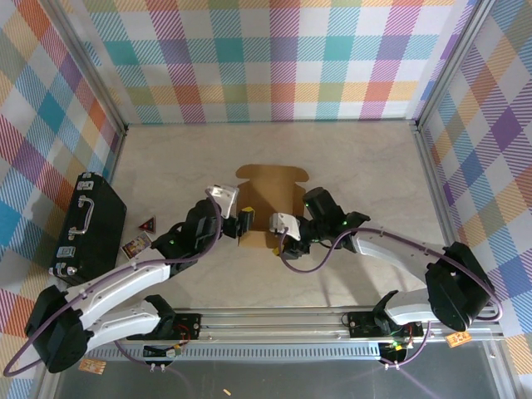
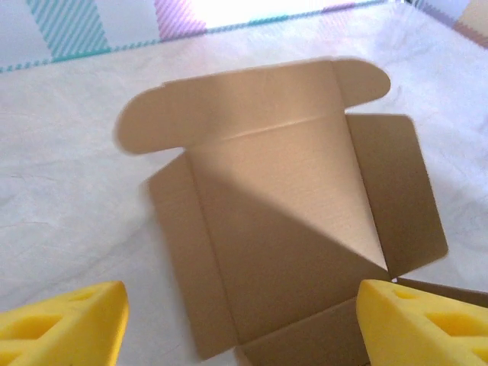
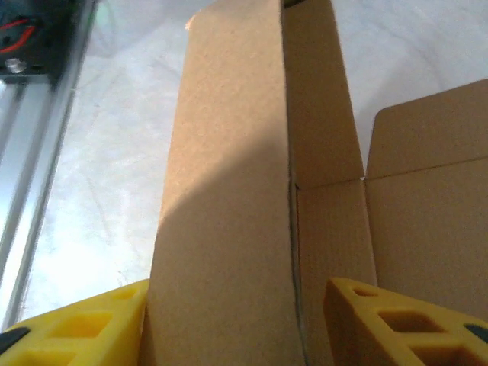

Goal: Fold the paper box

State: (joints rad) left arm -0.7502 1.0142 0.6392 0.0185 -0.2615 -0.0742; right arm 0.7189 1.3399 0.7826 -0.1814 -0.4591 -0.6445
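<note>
**Location of task item.** The paper box (image 1: pixel 270 198) lies near the middle of the table (image 1: pixel 366 166), directly ahead of both arms and between the 2 grippers. It is mostly unfolded. The left wrist view shows the centre panel flat on the surface, a narrow side flap along each long edge, and a far flap with rounded corners spread flat towards the back wall. At the near end, 1 panel stands raised.

**Left gripper (image 2: pixel 242 326).** The jaws are spread wide. The 2 yellow fingers (image 2: pixel 65 324) sit at opposite lower corners of the wrist view, with the near part of the flat box lying between and beyond them. Nothing is held. Contact between either finger and the cardboard cannot be confirmed.

**Right gripper (image 3: pixel 236 324).** The jaws are partly spread and straddle the raised panel, which rises between the 2 yellow fingers (image 3: pixel 396 324). The finger at the left of the wrist view meets the panel's face. A narrow gap shows between the panel's edge and the finger at the right. No pinch from both sides is seen.

**Other items.** A black case (image 1: pixel 87 224) with a handle lies at the table's left edge, well apart from the box.
</note>
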